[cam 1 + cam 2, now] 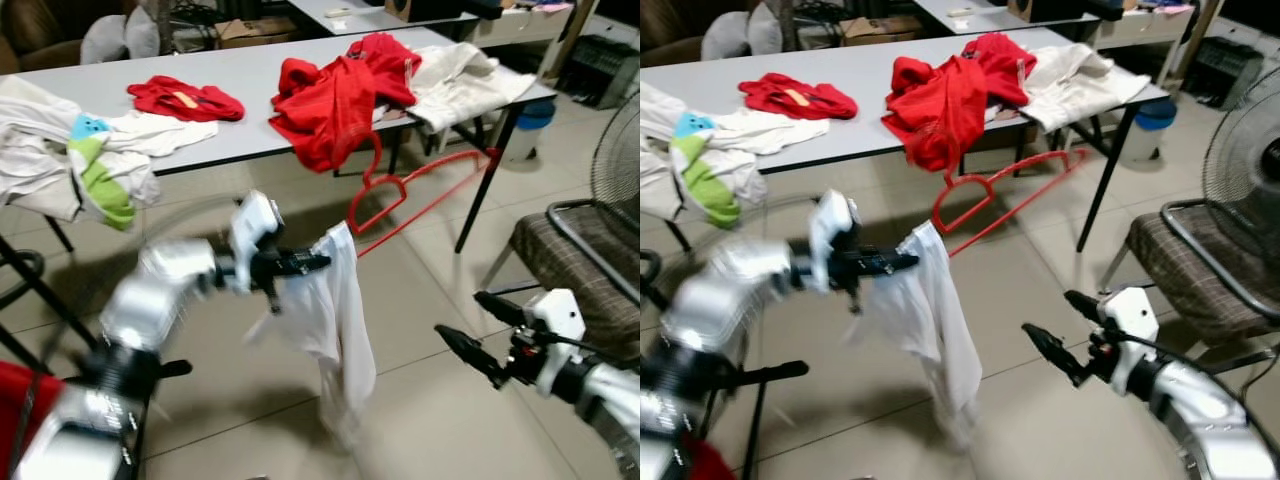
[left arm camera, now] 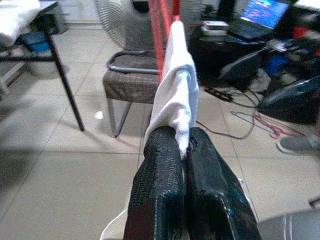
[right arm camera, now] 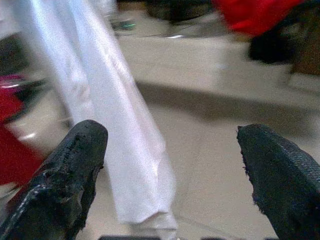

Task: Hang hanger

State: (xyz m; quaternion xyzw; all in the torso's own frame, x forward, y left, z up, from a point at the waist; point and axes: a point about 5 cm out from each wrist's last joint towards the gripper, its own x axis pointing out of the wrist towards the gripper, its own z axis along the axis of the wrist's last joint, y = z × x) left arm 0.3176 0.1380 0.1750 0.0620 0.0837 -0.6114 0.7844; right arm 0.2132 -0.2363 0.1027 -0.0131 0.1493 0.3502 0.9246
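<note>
While the left end effector [image 1: 318, 262] clamps the white garment [image 1: 335, 320], the red hanger [image 1: 400, 195] juts beyond it

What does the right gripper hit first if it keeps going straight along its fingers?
Probably the hanging white garment: the open right gripper points at it across bare floor, and the left gripper holds it up. Depth is uncertain.

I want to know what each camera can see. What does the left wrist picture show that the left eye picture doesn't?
The left wrist view alone shows the left hand up close, its black fingers pinched shut on the white garment, plus a laptop and cables on the floor. The left eye view alone shows the table with its red clothes, and the open right hand. Both share the white garment, the red hanger and the chair.
</note>
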